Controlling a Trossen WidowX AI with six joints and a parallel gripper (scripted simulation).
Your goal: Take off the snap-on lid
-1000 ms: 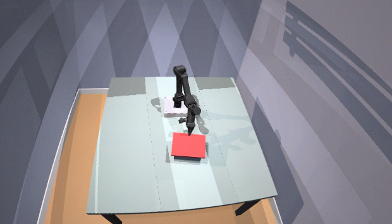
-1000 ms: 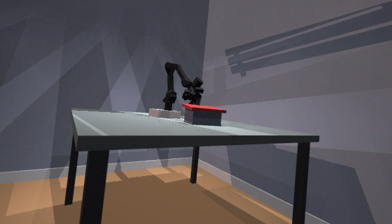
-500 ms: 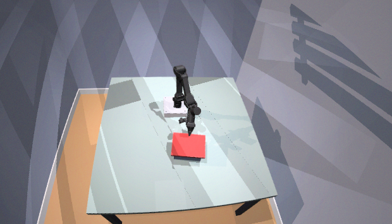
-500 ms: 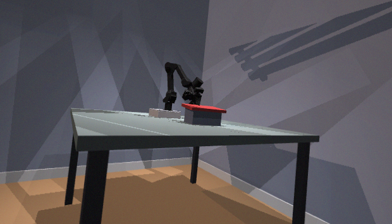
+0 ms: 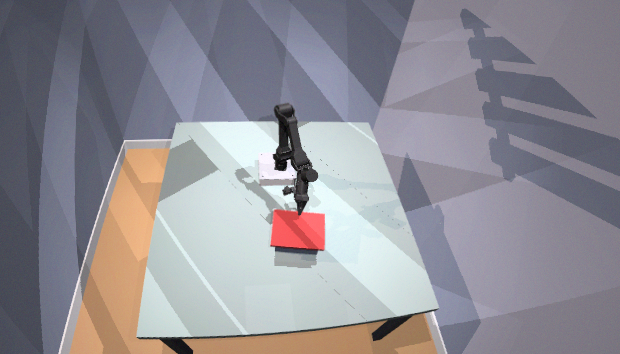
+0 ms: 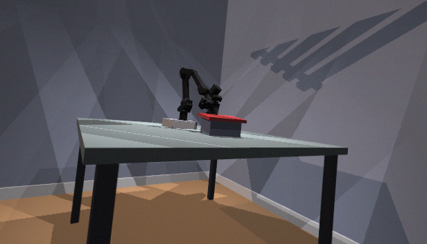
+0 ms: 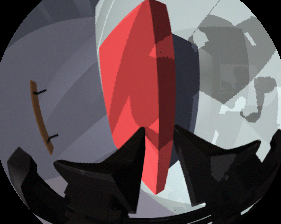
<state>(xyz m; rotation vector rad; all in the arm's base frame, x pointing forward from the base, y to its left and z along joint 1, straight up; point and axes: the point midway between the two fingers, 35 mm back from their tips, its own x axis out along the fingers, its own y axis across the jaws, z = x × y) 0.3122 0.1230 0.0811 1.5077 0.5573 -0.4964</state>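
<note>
The red snap-on lid [image 5: 298,231] [image 6: 222,117] [image 7: 138,90] sits on top of the grey storage box [image 6: 220,128] [image 5: 295,257], its near edge raised a little by the arm end. My gripper [image 5: 300,211] [image 6: 210,112] [image 7: 159,129] is shut on the lid's edge nearest the arm. In the wrist view the two dark fingers clamp the lid's thin rim and the lid stretches away from the camera. The dark outer side of the box shows beside the lid.
The box stands near the middle of the pale table [image 5: 210,276] [image 6: 138,142]. The arm's white base block [image 5: 270,172] [image 6: 179,124] stands behind it. The table edges drop to an orange floor [image 5: 115,246].
</note>
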